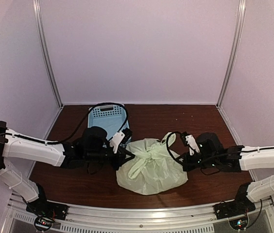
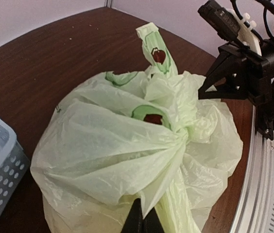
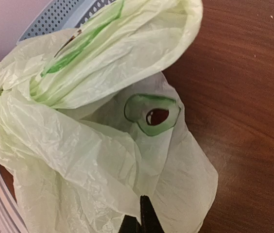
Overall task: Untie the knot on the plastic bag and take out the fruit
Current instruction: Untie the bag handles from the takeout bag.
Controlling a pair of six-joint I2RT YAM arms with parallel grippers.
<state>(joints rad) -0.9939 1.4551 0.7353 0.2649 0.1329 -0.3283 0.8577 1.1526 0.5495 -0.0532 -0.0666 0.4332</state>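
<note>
left wrist: knot (image 2: 183, 138) visible, left fingers (image 2: 133, 221) pinching plastic bag (image 2: 103, 145) | right wrist: knot hidden, right fingers (image 3: 149, 218) pinching it

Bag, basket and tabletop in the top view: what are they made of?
The plastic bag looks like thin translucent film, pale yellow-green with a slight sheen: it crinkles and gathers into fine folds. The basket seems to be rigid moulded plastic, light blue and matte, with regular perforations. The tabletop shows dark red-brown wood grain, semi-gloss; veneer or laminate, cannot tell.
</note>
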